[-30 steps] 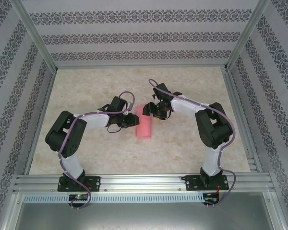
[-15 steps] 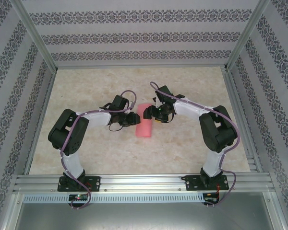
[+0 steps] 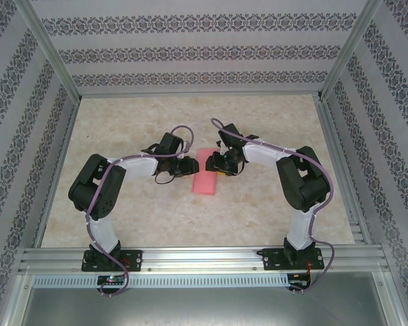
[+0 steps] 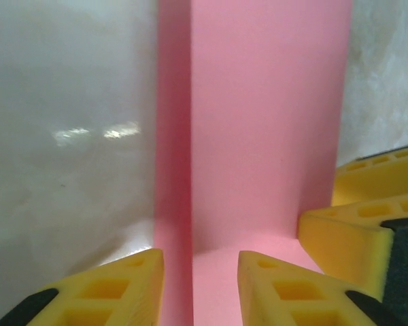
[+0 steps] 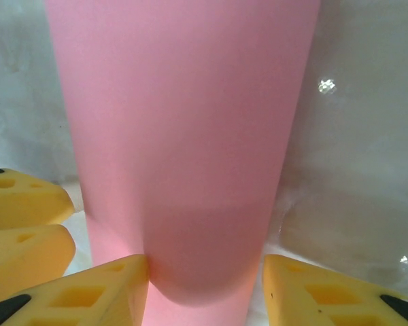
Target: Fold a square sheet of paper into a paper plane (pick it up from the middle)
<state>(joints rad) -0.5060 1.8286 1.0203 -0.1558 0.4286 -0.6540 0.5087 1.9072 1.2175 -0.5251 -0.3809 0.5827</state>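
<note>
Creasing step, likely: the square sheet of paper (image 3: 205, 179) lies half-folded mid-worktop (image 3: 156, 217). Left end effector (image 4: 197, 261) is narrow, astride the raised edge; right end effector (image 5: 204, 265) is half-open around the bulging end. Best to align edges, then press the bulge flat slowly.

A pale marbled table (image 3: 211, 224) sits inside a frame of aluminium posts (image 3: 49, 51), with a grooved rail (image 3: 204, 257) along its near edge and a grey metal sheet (image 3: 204, 305) below that. Walls (image 3: 190, 54) on three sides carry white wallpaper with dark bands of floral pattern. The light is soft and even, leaving small glints on the glossy table.
</note>
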